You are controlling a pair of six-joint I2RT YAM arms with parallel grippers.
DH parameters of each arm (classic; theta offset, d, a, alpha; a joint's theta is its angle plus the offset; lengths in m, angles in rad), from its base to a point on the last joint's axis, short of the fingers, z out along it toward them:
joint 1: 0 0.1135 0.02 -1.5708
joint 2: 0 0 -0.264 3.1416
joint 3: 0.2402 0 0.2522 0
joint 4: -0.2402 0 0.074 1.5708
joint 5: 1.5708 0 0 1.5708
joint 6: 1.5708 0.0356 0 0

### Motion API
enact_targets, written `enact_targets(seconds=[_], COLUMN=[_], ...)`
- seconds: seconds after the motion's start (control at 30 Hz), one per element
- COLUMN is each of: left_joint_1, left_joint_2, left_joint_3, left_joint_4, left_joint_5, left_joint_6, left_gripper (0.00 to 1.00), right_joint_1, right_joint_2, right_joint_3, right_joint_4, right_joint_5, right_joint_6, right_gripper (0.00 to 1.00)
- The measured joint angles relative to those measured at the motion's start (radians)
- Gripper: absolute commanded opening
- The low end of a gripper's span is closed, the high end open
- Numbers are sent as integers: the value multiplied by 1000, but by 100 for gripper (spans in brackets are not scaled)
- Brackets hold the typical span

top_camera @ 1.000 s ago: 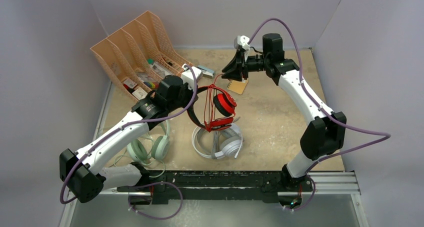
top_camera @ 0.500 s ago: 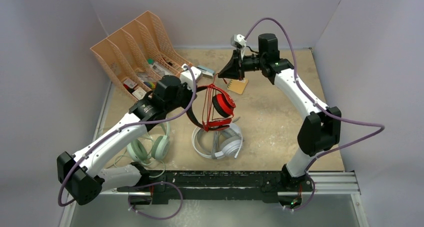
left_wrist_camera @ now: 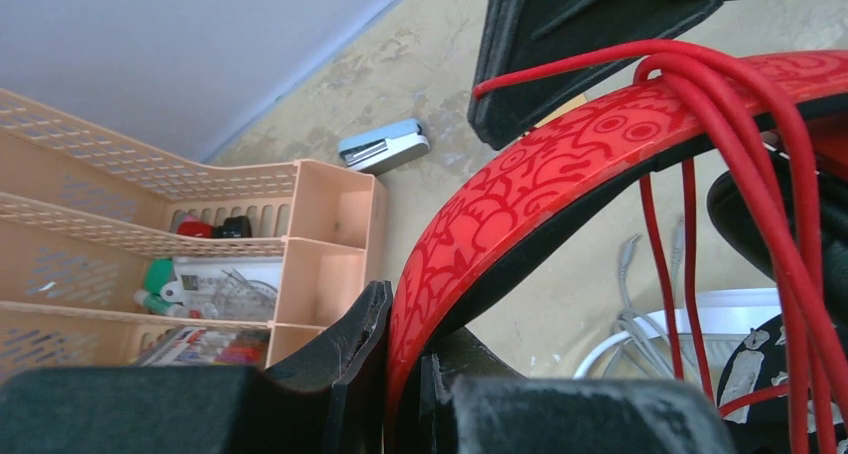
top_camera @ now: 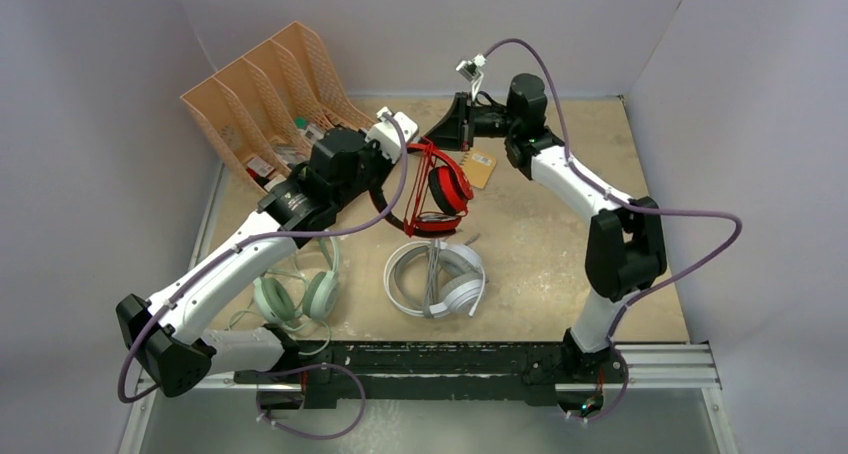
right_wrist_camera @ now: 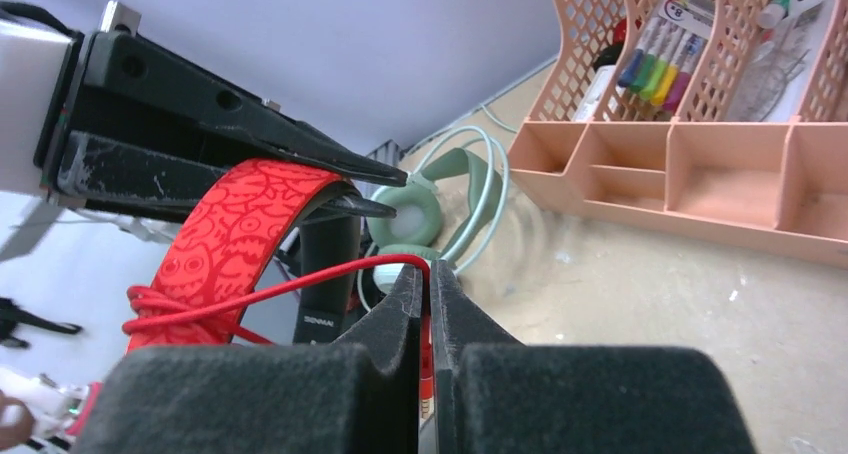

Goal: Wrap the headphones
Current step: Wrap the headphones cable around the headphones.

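My left gripper is shut on the headband of the red and black headphones and holds them above the table; the band runs up out of its jaws in the left wrist view. Several loops of red cord lie round the band. My right gripper is shut on the red cord, just behind the headset. The white headphones with grey cord lie on the table below. The mint-green headphones lie at the left, also in the right wrist view.
A peach desk organiser with pens and small items stands at the back left. A blue stapler lies beside it. A tan card lies at the back centre. Grey walls close in the table.
My right gripper has moved slightly left and shut on the red cord. My left gripper has lifted and turned the red headset toward the back, away from the white one.
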Motion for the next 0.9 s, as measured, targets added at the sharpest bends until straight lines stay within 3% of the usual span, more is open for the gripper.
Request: enact_targets(seconds=[0.2,0.4,0.9], left_joint_1=[-8,-12,-24], left_joint_2=[14,16,16], left_joint_3=[14,14,14], left_joint_4=[-18,-18,-5], left_joint_5=[-34,-76,-95], left_joint_6=[40,56,55], left_gripper=[0,0,0], right_joint_1=[24,63,79], right_joint_2=[76,115,-42], right_joint_3=[-58,-115,-271], right_joint_4=[357,584,500], right_joint_5=[0,29,170], right_joint_6=[349,578,647], right_gripper=[0,0,0])
